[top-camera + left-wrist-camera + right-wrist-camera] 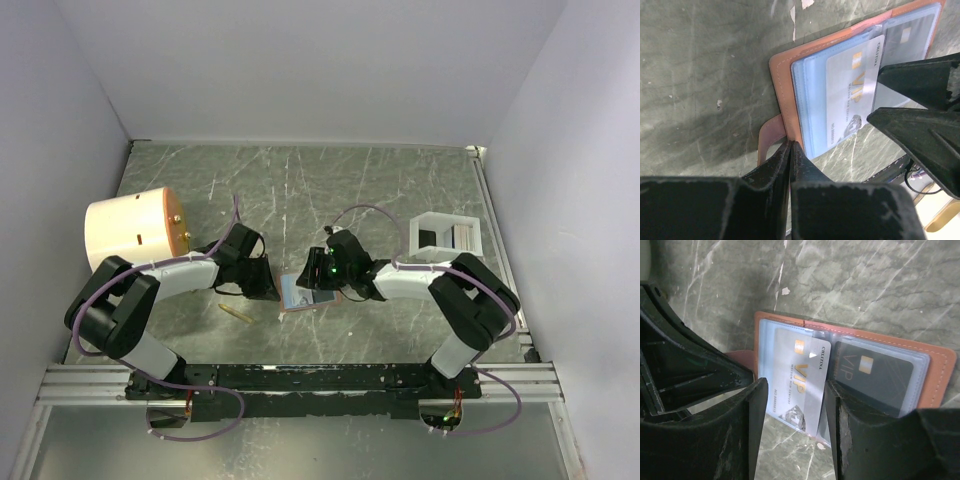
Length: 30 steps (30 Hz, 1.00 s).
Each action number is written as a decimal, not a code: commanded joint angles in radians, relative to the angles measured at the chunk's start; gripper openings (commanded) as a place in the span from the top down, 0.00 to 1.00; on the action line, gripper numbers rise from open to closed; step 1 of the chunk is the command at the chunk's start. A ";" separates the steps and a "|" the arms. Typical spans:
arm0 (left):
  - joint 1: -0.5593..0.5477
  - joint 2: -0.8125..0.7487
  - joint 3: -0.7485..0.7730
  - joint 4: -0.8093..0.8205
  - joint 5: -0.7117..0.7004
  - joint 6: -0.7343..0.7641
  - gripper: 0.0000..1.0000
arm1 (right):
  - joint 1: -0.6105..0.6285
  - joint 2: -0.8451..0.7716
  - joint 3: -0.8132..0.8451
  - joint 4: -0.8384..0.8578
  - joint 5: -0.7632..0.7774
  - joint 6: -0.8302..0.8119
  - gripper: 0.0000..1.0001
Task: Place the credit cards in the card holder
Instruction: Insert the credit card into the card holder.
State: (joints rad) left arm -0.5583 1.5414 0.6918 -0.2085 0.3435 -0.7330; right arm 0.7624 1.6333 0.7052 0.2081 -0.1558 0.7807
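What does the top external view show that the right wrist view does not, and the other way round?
Only the top external view shows the cream cylinder, the white tray, a small yellowish stick on the table, and the left arm and right arm whole. Only the right wrist view shows the print: a white card marked VIP and, beside it, a dark card in a clear sleeve. Both show the open tan card holder lying on the green marbled table.

Tan-brown card holder (940, 375); silver-white VIP card (795, 385); black card (875, 380); green marbled table (865, 280).
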 commanded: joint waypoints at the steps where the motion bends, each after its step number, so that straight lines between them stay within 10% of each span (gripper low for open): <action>1: -0.005 0.012 0.028 0.024 -0.005 0.012 0.87 | 0.007 0.020 -0.022 0.057 -0.053 0.019 0.51; 18: -0.005 0.012 0.072 -0.001 -0.012 0.022 0.85 | 0.016 0.008 0.004 0.019 -0.068 0.007 0.52; 30: -0.005 -0.178 0.142 -0.148 -0.097 0.074 0.51 | -0.136 -0.166 0.182 -0.408 0.186 -0.302 0.49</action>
State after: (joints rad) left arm -0.5583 1.4429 0.7776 -0.2901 0.3031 -0.6983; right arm 0.6834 1.5158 0.8078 -0.0196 -0.1028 0.6197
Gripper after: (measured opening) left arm 0.417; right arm 0.500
